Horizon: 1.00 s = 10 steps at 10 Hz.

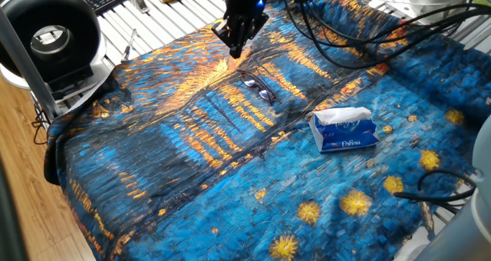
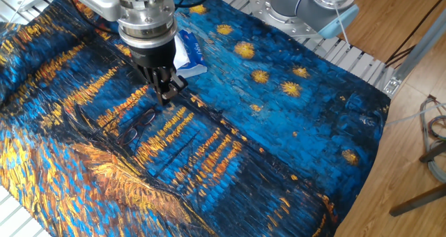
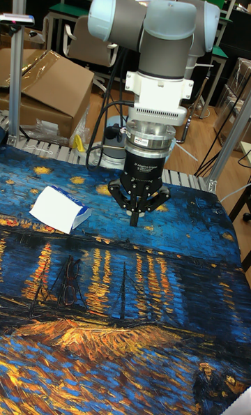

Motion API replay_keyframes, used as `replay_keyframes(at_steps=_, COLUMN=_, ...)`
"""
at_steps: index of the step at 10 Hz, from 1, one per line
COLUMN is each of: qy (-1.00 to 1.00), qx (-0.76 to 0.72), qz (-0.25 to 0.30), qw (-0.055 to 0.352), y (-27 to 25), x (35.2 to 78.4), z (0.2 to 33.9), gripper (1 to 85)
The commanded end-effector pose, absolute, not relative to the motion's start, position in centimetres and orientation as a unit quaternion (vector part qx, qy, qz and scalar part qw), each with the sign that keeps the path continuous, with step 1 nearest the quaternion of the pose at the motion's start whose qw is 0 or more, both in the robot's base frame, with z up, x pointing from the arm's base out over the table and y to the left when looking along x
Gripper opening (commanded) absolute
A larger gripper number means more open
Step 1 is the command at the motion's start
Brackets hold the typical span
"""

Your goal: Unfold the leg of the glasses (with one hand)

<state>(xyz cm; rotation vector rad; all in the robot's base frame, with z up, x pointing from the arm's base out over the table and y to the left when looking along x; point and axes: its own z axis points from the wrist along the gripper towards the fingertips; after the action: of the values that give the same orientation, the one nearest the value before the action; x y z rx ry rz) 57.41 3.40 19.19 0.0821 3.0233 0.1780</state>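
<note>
The hand [image 3: 134,221] hovers near the glasses [image 3: 70,282], fingers pressed together, holding nothing. Coming down carelessly, it could shove the light frame across the cloth-covered surface [image 1: 192,176].

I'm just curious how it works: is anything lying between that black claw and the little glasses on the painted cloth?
Nothing visible does. The gripper, fingers shut together and empty, hangs over bare cloth beside the glasses. The tissue pack lies off to the gripper's other side, away from the glasses.
</note>
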Motion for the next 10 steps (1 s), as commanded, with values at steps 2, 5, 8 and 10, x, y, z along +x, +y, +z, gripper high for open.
replay_keyframes(at_steps=2, qy=0.996, qx=0.029, qz=0.057, qw=0.059, y=3.6, x=57.6, z=19.3, gripper=1.0)
replay_keyframes(at_steps=5, qy=0.998, qx=0.026, qz=0.041, qw=0.05, y=2.8, x=56.8, z=19.0, gripper=1.0)
replay_keyframes(at_steps=8, qy=0.999, qx=0.007, qz=0.015, qw=0.037, y=1.4, x=55.5, z=18.5, gripper=1.0)
replay_keyframes(at_steps=10, qy=0.999, qx=-0.005, qz=0.01, qw=0.036, y=0.8, x=55.0, z=18.2, gripper=1.0)
